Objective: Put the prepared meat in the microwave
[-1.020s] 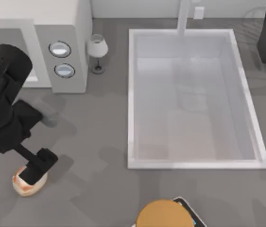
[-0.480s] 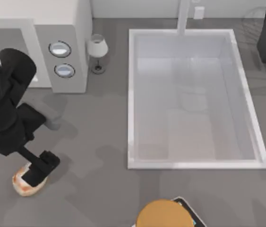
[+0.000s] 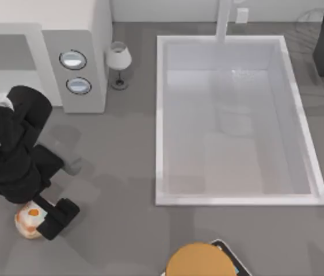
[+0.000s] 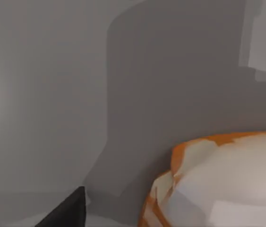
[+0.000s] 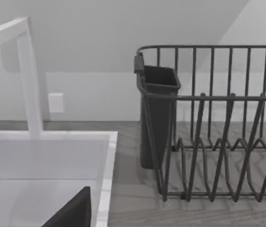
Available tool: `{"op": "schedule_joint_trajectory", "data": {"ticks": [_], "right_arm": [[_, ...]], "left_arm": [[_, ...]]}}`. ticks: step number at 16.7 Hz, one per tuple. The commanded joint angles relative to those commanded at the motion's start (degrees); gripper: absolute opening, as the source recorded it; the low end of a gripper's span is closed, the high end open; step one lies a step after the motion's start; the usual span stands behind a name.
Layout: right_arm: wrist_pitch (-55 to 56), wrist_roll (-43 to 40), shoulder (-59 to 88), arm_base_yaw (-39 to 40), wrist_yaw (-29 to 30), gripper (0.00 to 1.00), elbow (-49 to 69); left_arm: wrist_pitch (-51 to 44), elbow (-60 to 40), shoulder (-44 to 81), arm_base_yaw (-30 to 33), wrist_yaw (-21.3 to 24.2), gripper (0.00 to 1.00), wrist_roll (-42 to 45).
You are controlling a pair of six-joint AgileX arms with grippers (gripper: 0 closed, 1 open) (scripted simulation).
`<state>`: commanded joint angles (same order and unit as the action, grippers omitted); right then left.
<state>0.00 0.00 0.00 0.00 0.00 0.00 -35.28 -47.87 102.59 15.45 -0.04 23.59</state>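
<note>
Top view: left tool (image 3: 51, 221) low at desk's (image 3: 121, 172) front-left, just right of prepared meat (image 3: 28, 220), touching or nearly; finger spread unclear, grip cannot be confirmed. Microwave (image 3: 84, 34) at back-left, well apart from meat.

Left wrist view: meat (image 4: 222, 182) close below camera, resting on desk.

Right wrist view: right arm parked near sink (image 5: 43, 161) and dish rack (image 5: 218, 123).

Progress: early; lift, carry, placement all remain.

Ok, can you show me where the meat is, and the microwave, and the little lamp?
prepared meat (image 3: 29, 217): top view, its whitish top by the orange spot.
microwave (image 3: 81, 52): top view, the side panel above the dials.
lamp (image 3: 118, 57): top view, its white shade.
</note>
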Motion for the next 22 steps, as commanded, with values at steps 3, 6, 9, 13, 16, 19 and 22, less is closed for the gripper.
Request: {"op": "schedule_joint_trajectory", "data": {"ticks": [3,6,9,13,16,19,22], "right_arm": [[0.0,0.0,0.0,0.0,0.0,1.0,0.0],[0.0,0.0,0.0,0.0,0.0,1.0,0.0],[0.0,0.0,0.0,0.0,0.0,1.0,0.0],[0.0,0.0,0.0,0.0,0.0,1.0,0.0],[0.0,0.0,0.0,0.0,0.0,1.0,0.0],[0.0,0.0,0.0,0.0,0.0,1.0,0.0],[0.0,0.0,0.0,0.0,0.0,1.0,0.0]], "left_arm": [[0.2,0.1,0.2,0.0,0.0,1.0,0.0],[0.2,0.1,0.2,0.0,0.0,0.85,0.0],[0.2,0.1,0.2,0.0,0.0,0.62,0.0],[0.2,0.1,0.2,0.0,0.0,0.32,0.0],[0.2,0.1,0.2,0.0,0.0,0.1,0.0],[0.2,0.1,0.2,0.0,0.0,0.0,0.0],[0.2,0.1,0.2,0.0,0.0,0.0,0.0]]}}
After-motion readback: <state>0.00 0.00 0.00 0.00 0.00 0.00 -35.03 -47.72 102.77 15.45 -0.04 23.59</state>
